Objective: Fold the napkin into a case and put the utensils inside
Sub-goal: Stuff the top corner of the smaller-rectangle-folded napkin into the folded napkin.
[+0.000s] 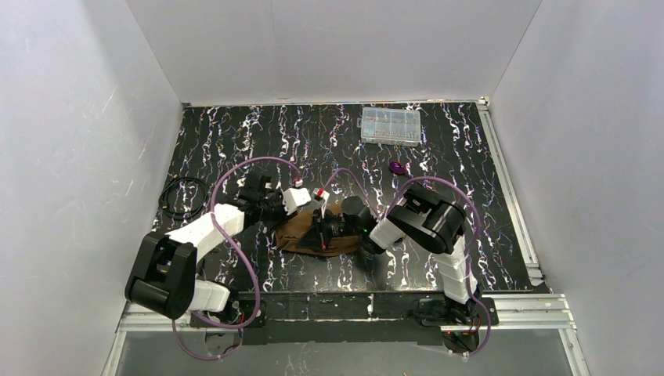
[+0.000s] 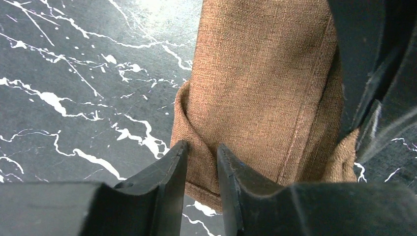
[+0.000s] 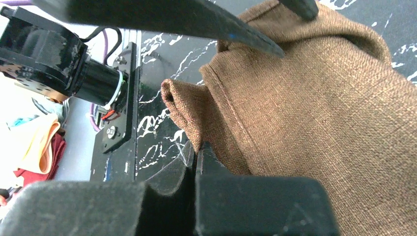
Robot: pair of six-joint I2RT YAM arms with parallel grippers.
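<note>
From above, the napkin (image 1: pixel 296 233) lies bunched toward the front of the table (image 1: pixel 235 141). A purple-headed utensil (image 1: pixel 398 167) lies well apart behind it, near a clear box (image 1: pixel 390 125).

Left wrist: the left gripper (image 2: pixel 200 162) straddles the napkin's rolled edge, its jaws nearly together. I cannot tell if it is pinching.

Right wrist: the right gripper (image 3: pixel 195 157) is clamped on the hem.

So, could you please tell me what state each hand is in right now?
Left hand: slightly open, astride the napkin at its folded edge.
Right hand: closed, pinching the napkin.
</note>
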